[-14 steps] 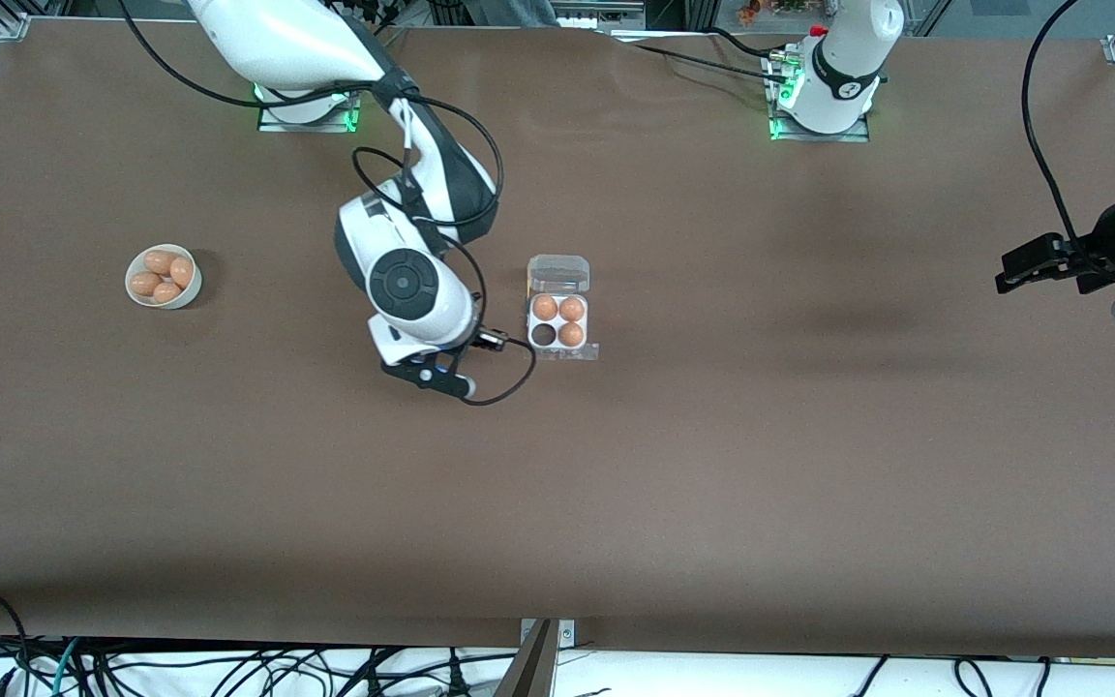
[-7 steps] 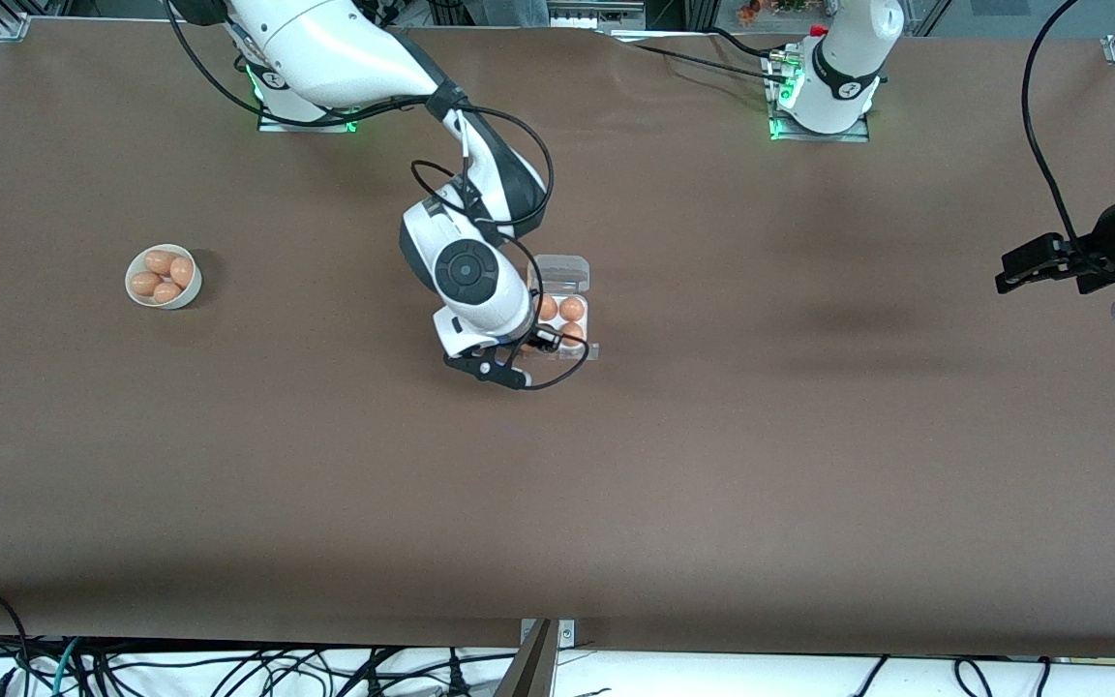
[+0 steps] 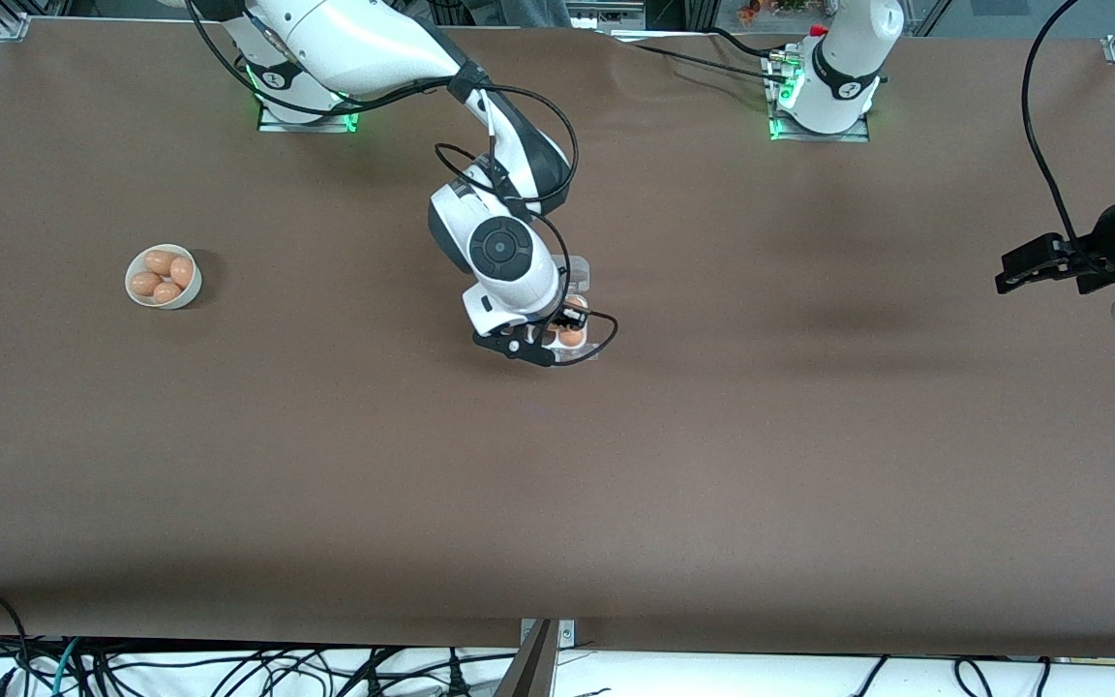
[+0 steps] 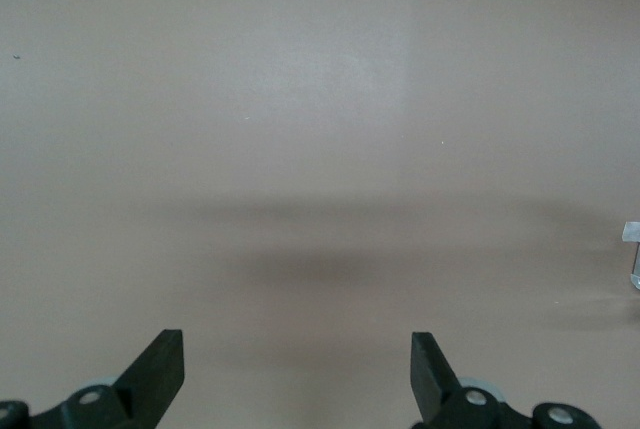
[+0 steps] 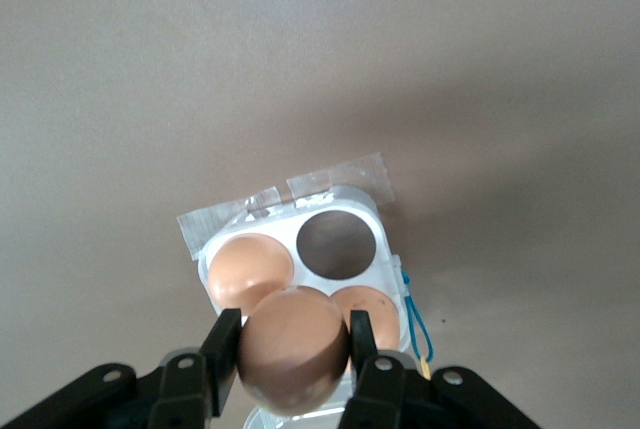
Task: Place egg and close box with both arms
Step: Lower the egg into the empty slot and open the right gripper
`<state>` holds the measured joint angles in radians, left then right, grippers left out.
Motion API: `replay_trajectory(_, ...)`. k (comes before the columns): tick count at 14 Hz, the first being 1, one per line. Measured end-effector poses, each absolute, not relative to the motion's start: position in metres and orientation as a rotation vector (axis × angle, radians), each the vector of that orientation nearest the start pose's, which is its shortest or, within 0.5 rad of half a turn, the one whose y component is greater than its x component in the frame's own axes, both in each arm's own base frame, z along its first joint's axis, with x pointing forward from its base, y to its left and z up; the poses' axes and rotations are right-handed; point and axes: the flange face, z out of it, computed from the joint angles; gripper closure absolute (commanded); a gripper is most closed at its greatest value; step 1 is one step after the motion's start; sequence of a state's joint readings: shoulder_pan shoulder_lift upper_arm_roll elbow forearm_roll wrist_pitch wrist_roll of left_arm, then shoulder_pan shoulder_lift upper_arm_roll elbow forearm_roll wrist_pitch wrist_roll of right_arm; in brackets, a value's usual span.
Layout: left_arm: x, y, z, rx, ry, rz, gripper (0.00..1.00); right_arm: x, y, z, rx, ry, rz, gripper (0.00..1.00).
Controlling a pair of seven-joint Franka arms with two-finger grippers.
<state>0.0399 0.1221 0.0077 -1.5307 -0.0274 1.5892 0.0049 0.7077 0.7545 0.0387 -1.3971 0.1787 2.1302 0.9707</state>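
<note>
Just over the box (image 5: 300, 239), the right gripper (image 5: 292, 349) clamped an egg (image 5: 292, 347), the empty cell (image 5: 338, 245) slightly ahead; the left gripper (image 4: 297, 359) waited open, well apart.

the box (image 5: 300, 239) is small, square and made of clear plastic, with four round cells. its lid is open. it sits on the table right under the right gripper, far from the left one. two brown eggs (image 5: 250, 267) show in its cells (a third may be hidden), and one cell (image 5: 338, 244) is empty and dark. another brown egg (image 5: 292, 347) is up in the air over the box, pinched by the right gripper (image 5: 290, 359).
</note>
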Motion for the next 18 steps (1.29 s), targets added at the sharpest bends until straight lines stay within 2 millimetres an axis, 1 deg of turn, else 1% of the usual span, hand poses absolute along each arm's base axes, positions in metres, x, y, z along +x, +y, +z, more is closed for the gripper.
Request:
replay_trajectory(3, 0.590, 0.025, 0.575, -3.167, -0.070, 0.100, 0.00, 0.534, 0.495, 0.253, -2.997, 0.505, 0.231, 0.58)
replay_trajectory(7, 0.590, 0.025, 0.575, -3.167, -0.070, 0.100, 0.00, 0.539, 0.486, 0.237, -3.010, 0.525, 0.251, 0.58)
replay_trajectory(9, 0.590, 0.025, 0.575, -3.167, -0.070, 0.100, 0.00, 0.540, 0.485, 0.231, -3.014, 0.528, 0.257, 0.56)
replay_trajectory(10, 0.590, 0.025, 0.575, -3.167, -0.070, 0.100, 0.00, 0.540, 0.485, 0.231, -3.014, 0.529, 0.257, 0.41)
replay_trajectory(11, 0.590, 0.025, 0.575, -3.167, -0.070, 0.100, 0.00, 0.540, 0.485, 0.230, -3.013, 0.529, 0.257, 0.03)
replay_trajectory(12, 0.590, 0.025, 0.575, -3.167, -0.070, 0.100, 0.00, 0.540, 0.485, 0.230, -3.013, 0.529, 0.257, 0.00)
replay_trajectory(16, 0.590, 0.025, 0.575, -3.167, -0.070, 0.100, 0.00, 0.541, 0.486, 0.233, -3.009, 0.529, 0.250, 0.00)
replay_trajectory(18, 0.590, 0.025, 0.575, -3.167, -0.070, 0.100, 0.00, 0.547, 0.484, 0.238, -3.003, 0.536, 0.232, 0.00)
